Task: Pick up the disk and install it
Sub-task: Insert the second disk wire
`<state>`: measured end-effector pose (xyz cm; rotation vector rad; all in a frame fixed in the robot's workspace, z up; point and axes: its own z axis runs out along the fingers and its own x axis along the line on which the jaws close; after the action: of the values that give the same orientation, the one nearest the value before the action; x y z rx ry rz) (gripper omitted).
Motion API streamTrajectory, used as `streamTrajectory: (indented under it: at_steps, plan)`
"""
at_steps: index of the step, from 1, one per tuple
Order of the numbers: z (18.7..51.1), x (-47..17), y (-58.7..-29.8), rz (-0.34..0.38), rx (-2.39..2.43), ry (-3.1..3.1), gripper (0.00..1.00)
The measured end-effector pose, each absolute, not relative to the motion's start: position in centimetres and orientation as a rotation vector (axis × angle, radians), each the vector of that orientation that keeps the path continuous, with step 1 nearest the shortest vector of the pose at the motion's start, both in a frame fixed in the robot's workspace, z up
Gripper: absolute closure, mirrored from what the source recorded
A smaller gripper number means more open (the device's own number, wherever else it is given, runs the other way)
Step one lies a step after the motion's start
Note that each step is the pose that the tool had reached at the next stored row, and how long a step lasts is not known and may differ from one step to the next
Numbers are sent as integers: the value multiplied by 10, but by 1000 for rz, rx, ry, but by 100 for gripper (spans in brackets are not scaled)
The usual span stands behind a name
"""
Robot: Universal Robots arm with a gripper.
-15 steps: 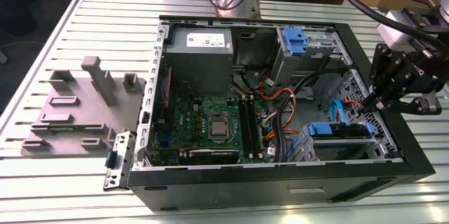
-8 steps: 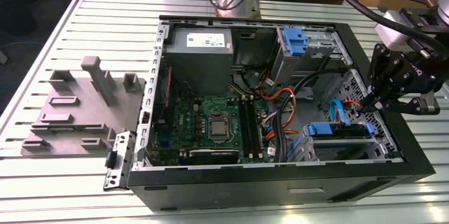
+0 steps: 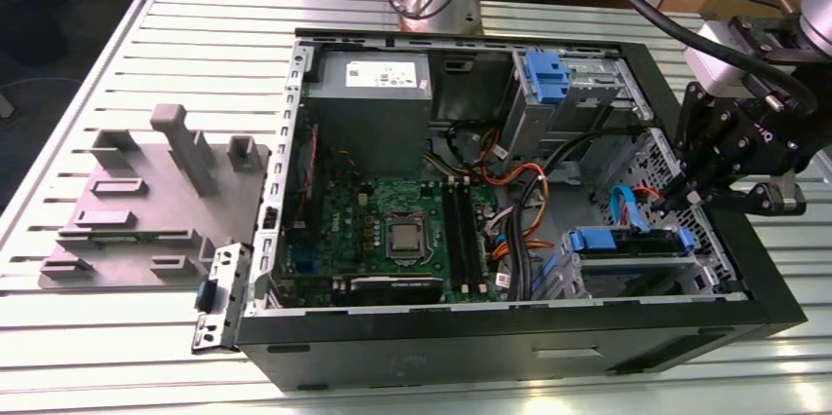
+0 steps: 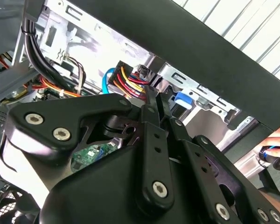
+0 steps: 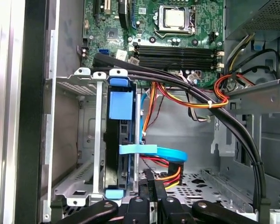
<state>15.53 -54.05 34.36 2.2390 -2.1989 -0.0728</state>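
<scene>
Slatted aluminium makes up the worktop (image 3: 104, 74), and an open black computer case (image 3: 520, 337) lies on its side across the middle of it. At about nine o'clock from the case sits a grey moulded fixture (image 3: 143, 201) with upright posts, and a small metal bracket (image 3: 221, 298) lies just beside the case's near corner.

Inside the case, the green motherboard (image 3: 390, 230) fills the centre, with the grey power-supply box (image 3: 370, 94) at twelve o'clock from it. Toward two o'clock stands a grey metal drive cage (image 3: 572, 84) with a blue plastic tab. A bundle of black, orange and red cables (image 3: 520, 201) runs between the board and the drive bays.

The disk (image 3: 633, 249) sits in the lower bay at about four o'clock of the case interior, its blue rail showing along the top edge. In the first wrist view the disk (image 5: 121, 144) stands on edge inside the metal bay frame, blue tabs at both ends, with a light-blue data cable (image 5: 163, 151) curving off its side.

The end effector (image 3: 676, 199) hangs at the case's three o'clock wall, just beside the disk bay. In the second wrist view its black fingers (image 4: 151, 105) are drawn together, narrow, with nothing between them that I can make out. A hand (image 4: 275, 156) shows at the far edge of that view.
</scene>
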Motion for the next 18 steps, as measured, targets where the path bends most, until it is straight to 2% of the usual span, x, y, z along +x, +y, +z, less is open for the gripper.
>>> streamTrajectory:
  at_steps: [18]
  plan:
    - [344, 154, -550, -72, 2239, -2199, 84]
